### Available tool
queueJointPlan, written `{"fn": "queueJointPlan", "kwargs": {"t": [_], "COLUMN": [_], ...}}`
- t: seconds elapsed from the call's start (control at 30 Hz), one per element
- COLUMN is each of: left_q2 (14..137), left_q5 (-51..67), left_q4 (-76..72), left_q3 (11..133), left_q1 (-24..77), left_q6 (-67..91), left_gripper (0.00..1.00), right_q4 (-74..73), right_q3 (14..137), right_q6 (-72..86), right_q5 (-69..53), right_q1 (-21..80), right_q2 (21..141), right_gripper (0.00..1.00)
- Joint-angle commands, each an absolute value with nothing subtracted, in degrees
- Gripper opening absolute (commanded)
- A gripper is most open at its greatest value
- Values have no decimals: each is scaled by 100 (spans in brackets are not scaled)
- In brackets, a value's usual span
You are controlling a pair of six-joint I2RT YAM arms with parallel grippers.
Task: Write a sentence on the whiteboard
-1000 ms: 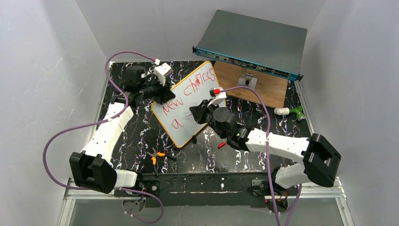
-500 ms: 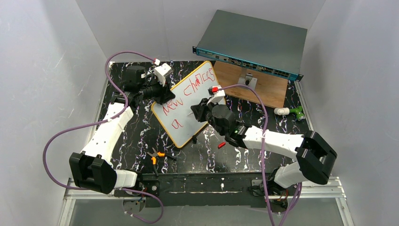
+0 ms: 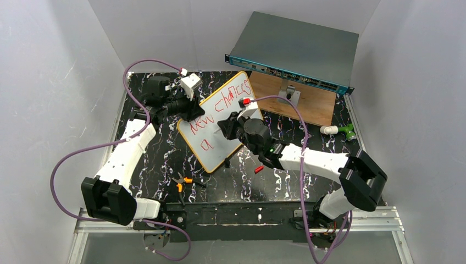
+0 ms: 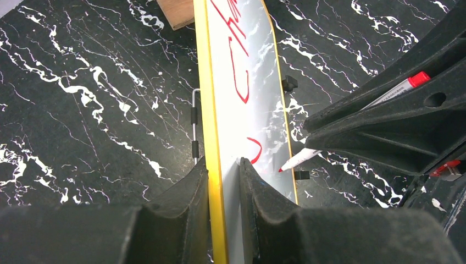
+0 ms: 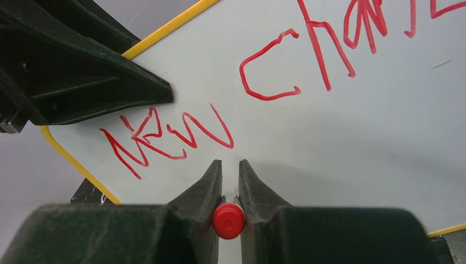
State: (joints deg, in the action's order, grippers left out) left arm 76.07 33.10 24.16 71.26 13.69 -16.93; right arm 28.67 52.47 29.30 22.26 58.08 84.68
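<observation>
From above, we see the whiteboard (image 3: 215, 155) set askew on the black marbled table (image 3: 159, 165), its left edge at the left gripper (image 3: 189, 113); the right gripper (image 3: 224, 130) hovers over its middle. The sentence (image 3: 218, 109) reads "new chances", with an "a" below.

The left wrist adds what the top view hides — its fingers pinch the yellow rim, and a marker (image 4: 387, 94) tip meets the board beside a red stroke.

The right wrist shows its fingers closed on the marker's red end.
</observation>
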Motion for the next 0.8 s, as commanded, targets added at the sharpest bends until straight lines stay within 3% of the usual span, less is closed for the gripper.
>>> {"fn": "queueJointPlan", "kwargs": {"t": [0.0,0.77], "left_q2": [7748,7826], "left_q5": [2947,2943], "left_q4": [2982,3032], "left_q3": [7093,7210], "left_q1": [1424,1424], "left_q6": [-2315,-2305], "left_gripper": [0,0], "right_q4": [3213,2946], "right_q3": [5565,5302], "right_q6": [2982,3278], "right_q5": [2189,2394], "right_q1": [5801,5710], "right_q2": [8537,8827], "right_gripper": [1,1]}}
